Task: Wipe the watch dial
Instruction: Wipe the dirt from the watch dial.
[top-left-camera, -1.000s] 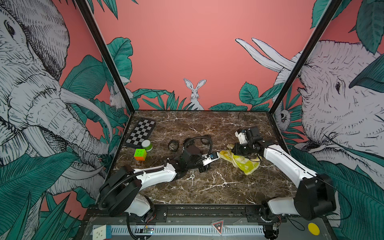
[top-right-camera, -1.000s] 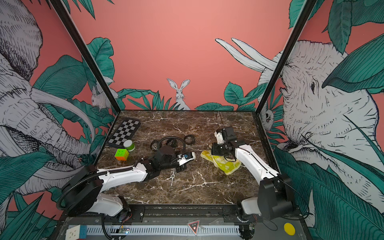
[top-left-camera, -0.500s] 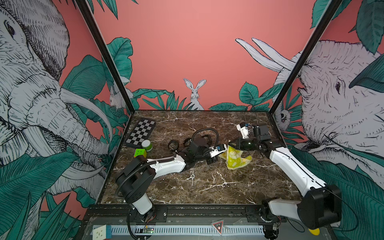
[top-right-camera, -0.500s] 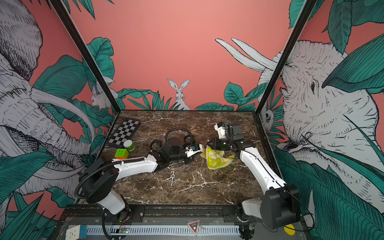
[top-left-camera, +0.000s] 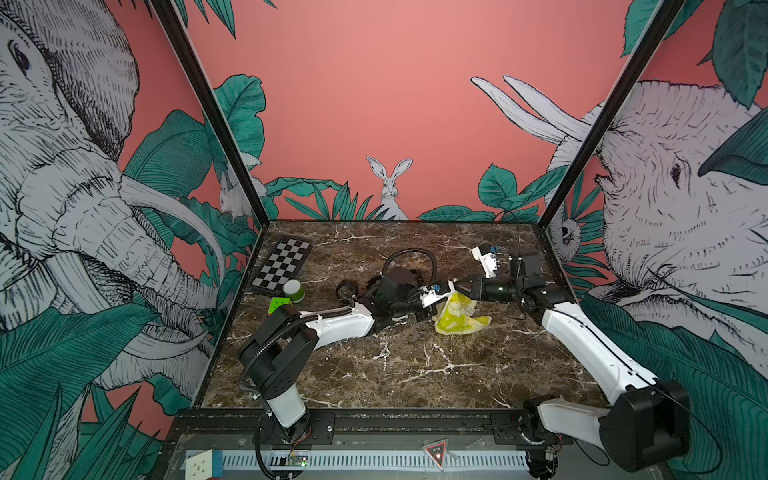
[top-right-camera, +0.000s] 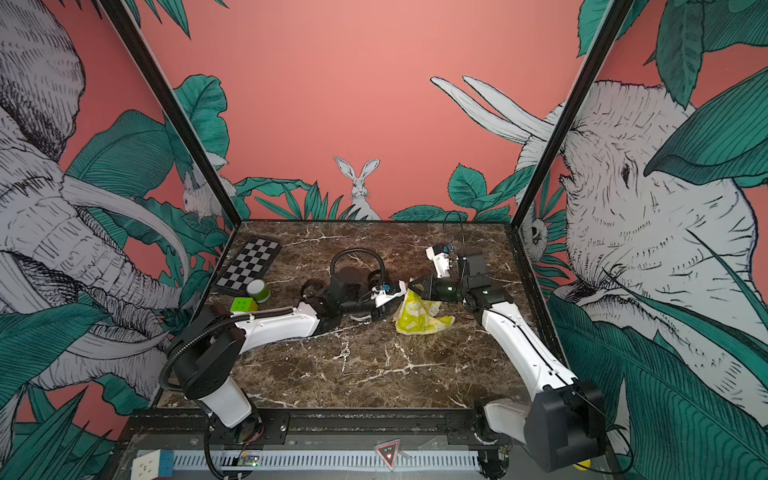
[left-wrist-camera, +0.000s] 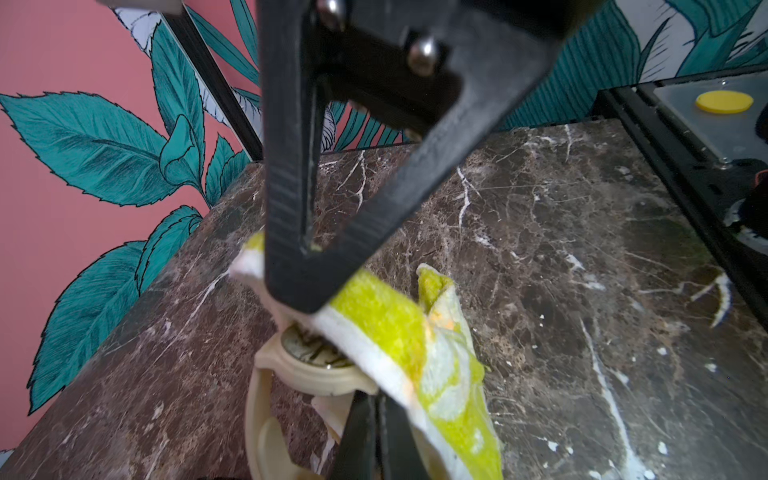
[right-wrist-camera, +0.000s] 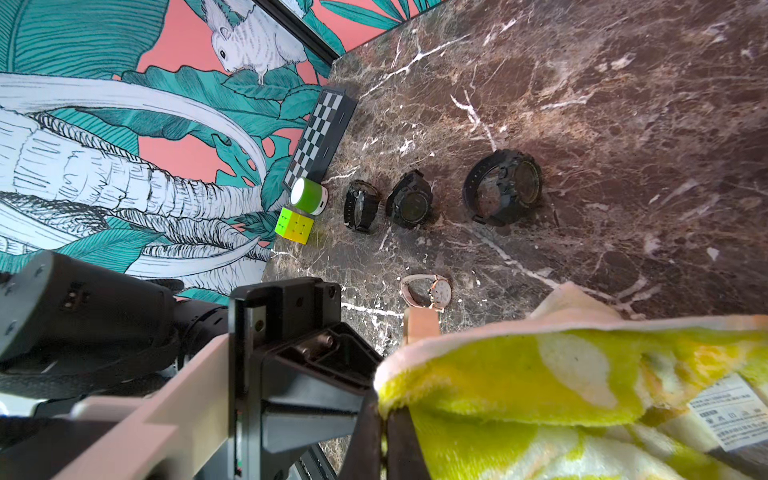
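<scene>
A cream watch (left-wrist-camera: 307, 376) hangs above the marble table (top-left-camera: 415, 374), with my left gripper (left-wrist-camera: 376, 432) shut on its strap. Its dial (left-wrist-camera: 307, 347) faces up, half covered by a yellow-green and white cloth (left-wrist-camera: 386, 320). My right gripper (right-wrist-camera: 382, 432) is shut on that cloth (right-wrist-camera: 540, 382) and its black fingers (left-wrist-camera: 286, 208) press it down onto the dial. In both top views the two grippers meet tip to tip mid-table, left (top-left-camera: 432, 297) (top-right-camera: 392, 293) and right (top-left-camera: 455, 289) (top-right-camera: 417, 286). The cloth (top-left-camera: 457, 318) (top-right-camera: 419, 318) droops from them to the tabletop.
Three black watches (right-wrist-camera: 361, 203) (right-wrist-camera: 409, 199) (right-wrist-camera: 503, 187) lie in a row behind the left arm, and a small pink watch (right-wrist-camera: 434, 291) lies nearer. A chessboard (top-left-camera: 282, 266), a green cylinder (top-left-camera: 293, 289) and a colour cube (top-left-camera: 277, 305) sit at the left wall. A small chain (top-left-camera: 385, 353) lies mid-table.
The right gripper has lifted the cloth off the table and carried it left to the watch. The left gripper has moved up and toward the back right until the two met.
</scene>
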